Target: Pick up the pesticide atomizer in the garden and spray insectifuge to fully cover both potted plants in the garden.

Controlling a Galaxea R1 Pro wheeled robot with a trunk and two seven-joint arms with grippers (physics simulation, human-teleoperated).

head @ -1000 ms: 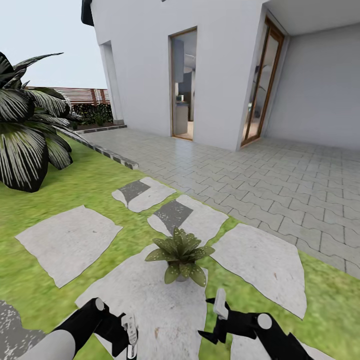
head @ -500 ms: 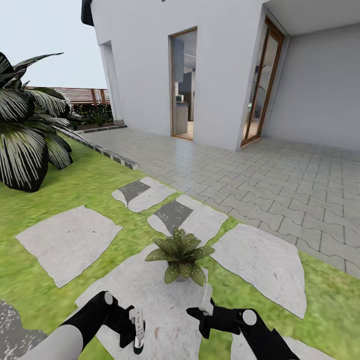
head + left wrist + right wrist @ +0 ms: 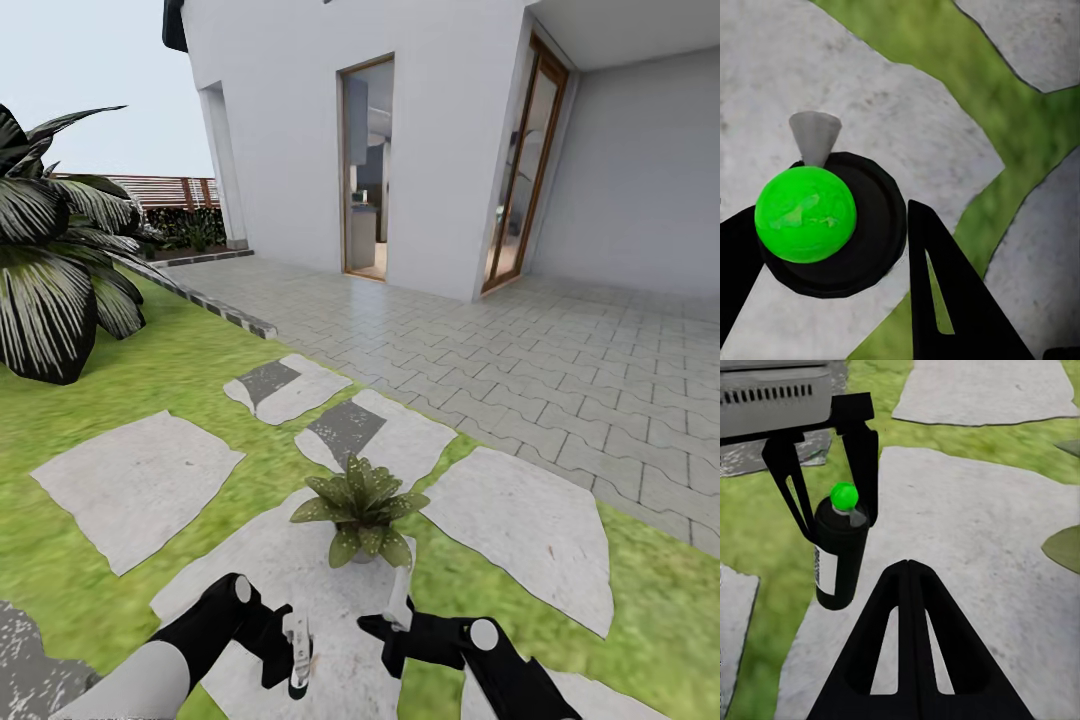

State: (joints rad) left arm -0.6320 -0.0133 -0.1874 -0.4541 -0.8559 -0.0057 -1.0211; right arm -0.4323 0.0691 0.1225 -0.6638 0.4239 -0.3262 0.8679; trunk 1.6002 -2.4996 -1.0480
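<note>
Risk sits mostly in the aim from here. Your left gripper (image 3: 292,655) holds the atomizer (image 3: 840,553), its two fingers closed against the bottle's sides just below the green spray cap (image 3: 805,214); the bottle hangs upright over the large pale stepping stone (image 3: 260,590), low and close in front of you. Your right gripper (image 3: 392,628) is beside it, near but apart, with its jaws pressed together and nothing between them.

One potted plant (image 3: 362,508) stands on the far edge of that same stone, a little beyond and to the right of the bottle. I cannot tell from these views where the second one is.

Watch three things:

- The pale nozzle (image 3: 814,135) seems to point along the stone, not clearly at the leaves. Spray now and you would likely wet the stone instead.
- The grip is high on the bottle, so a quick tilt or swing could let it twist or slip between the fingers.
- Your right gripper lies close to the line between bottle and plant. Bringing the left arm across could knock the two together, or the right arm could brush the leaves and tip the small pot.

Ease the bottle toward the plant slowly.
</note>
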